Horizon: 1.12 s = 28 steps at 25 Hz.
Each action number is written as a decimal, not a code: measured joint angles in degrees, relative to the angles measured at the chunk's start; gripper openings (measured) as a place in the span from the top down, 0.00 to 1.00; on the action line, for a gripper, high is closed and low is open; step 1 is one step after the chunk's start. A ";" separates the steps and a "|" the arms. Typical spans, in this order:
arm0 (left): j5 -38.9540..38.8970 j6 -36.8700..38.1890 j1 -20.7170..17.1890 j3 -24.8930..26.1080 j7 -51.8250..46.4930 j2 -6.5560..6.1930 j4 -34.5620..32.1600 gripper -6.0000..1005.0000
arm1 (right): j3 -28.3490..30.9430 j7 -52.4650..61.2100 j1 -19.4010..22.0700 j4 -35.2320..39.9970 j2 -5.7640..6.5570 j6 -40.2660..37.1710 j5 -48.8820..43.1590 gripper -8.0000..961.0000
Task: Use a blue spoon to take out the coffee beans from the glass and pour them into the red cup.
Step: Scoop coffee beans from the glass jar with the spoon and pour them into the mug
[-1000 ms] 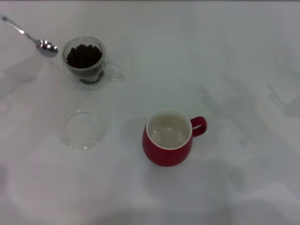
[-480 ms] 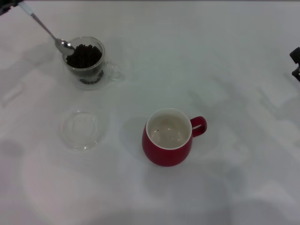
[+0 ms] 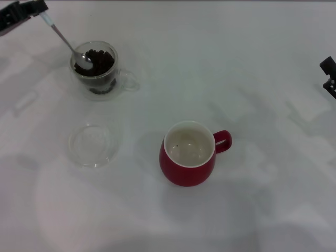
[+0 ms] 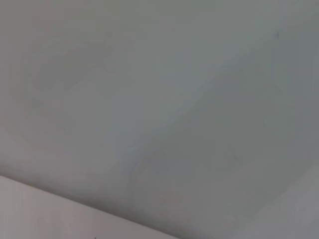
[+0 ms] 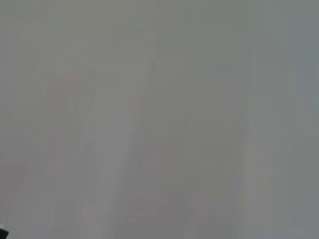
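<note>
Up at the far left corner of the head view we have our left pincer (image 3: 39,9), clamped on the pale handle end of the blue spoon (image 3: 64,38). The spoon slants down and to the right, and its metal bowl is over the coffee beans (image 3: 97,62) heaped inside the glass (image 3: 95,69). That clear double-walled mug stands on the white surface (image 3: 173,63) with its side handle pointing right. Nearer to us and just below the glass lies a flat clear round glass dish (image 3: 93,145), apart from it. Toward the middle, well apart from the glass, stands the red cup (image 3: 188,153), upright, with its cream inside showing only a dark speck or two and its loop handle turned to the right. At the far right edge we see just a dark piece of our right pincer (image 3: 329,76), held above the surface; it is open. Both wrist views show only plain pale surface.
</note>
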<state>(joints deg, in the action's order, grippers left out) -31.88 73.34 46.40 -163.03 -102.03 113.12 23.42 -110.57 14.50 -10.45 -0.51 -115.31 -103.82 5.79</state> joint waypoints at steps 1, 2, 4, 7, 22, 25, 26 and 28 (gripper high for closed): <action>0.01 -0.15 -0.01 -0.01 0.16 0.27 -0.02 0.86 | 0.00 0.09 0.00 0.00 0.00 0.01 0.00 0.09; 0.01 -0.34 -0.03 0.00 0.24 0.52 -0.03 0.86 | 0.00 0.27 0.00 -0.01 0.01 0.01 0.00 0.09; 0.15 -0.99 -0.15 -0.01 0.36 1.15 -0.04 0.86 | 0.01 0.65 0.00 -0.02 0.04 -0.05 0.00 0.09; 0.12 -1.82 -0.53 -0.01 0.40 1.59 -0.05 0.86 | 0.04 0.83 -0.04 -0.02 0.08 -0.11 0.01 0.09; -6.58 -5.40 -5.03 0.08 -1.79 2.95 -4.13 0.86 | 0.04 2.20 -0.73 -0.01 0.18 0.22 0.02 0.09; -7.05 -5.40 -5.35 0.08 -3.70 2.95 -4.33 0.86 | 0.13 2.20 -0.81 -0.01 0.18 0.22 0.02 0.09; -7.30 -5.41 -5.56 0.08 -4.64 2.96 -4.35 0.86 | 0.13 2.21 -0.84 -0.01 0.18 0.22 0.02 0.09; -7.82 -5.34 -5.98 0.09 -5.97 3.02 -4.39 0.86 | 0.15 2.20 -0.90 0.25 0.21 0.22 0.02 0.09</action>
<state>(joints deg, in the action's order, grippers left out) -39.70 67.99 40.41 -162.95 -108.00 116.14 19.03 -110.42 16.70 -11.36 -0.26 -115.11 -103.60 5.81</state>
